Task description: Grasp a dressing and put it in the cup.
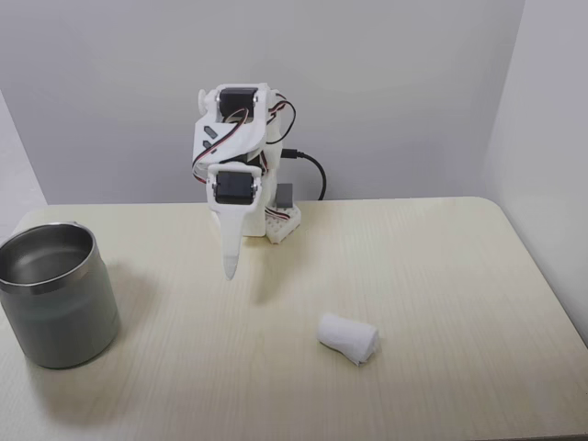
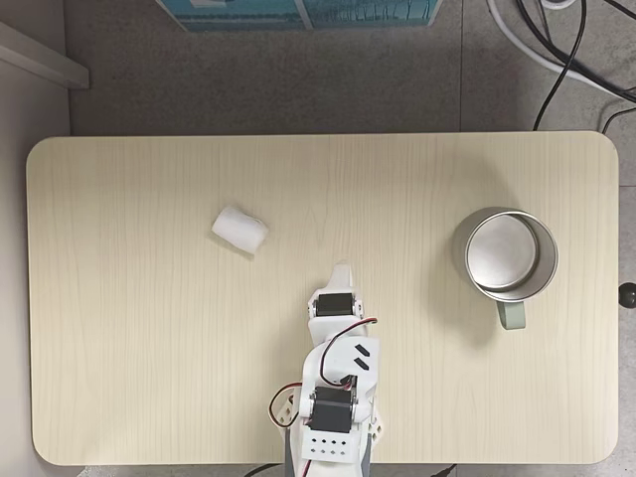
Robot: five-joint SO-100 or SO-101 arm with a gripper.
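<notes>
Pale wood-grain table with rounded corners stands against a plain grey-white wall in a fixed view, and in the other fixed view, from above, grey floor surrounds it, with dark cables trailing past one corner. Taking the arm as the landmark: its white base sits at the middle of one long edge of the table, and its body is folded up over that base, with red and black wires looped along it. The gripper hangs in front of the arm, pointing down at the table, its tip above the wood and touching nothing; its jaws look pressed together into one narrow point, with nothing between them. The dressing, a small white roll, lies on its side on the bare wood, well apart from the gripper and out toward the middle of the table, on the arm's one side. The cup, a wide steel tumbler, stands upright on the arm's opposite side, near a short end of the table, with nothing inside; from above, a pale green handle shows at its rim.
</notes>
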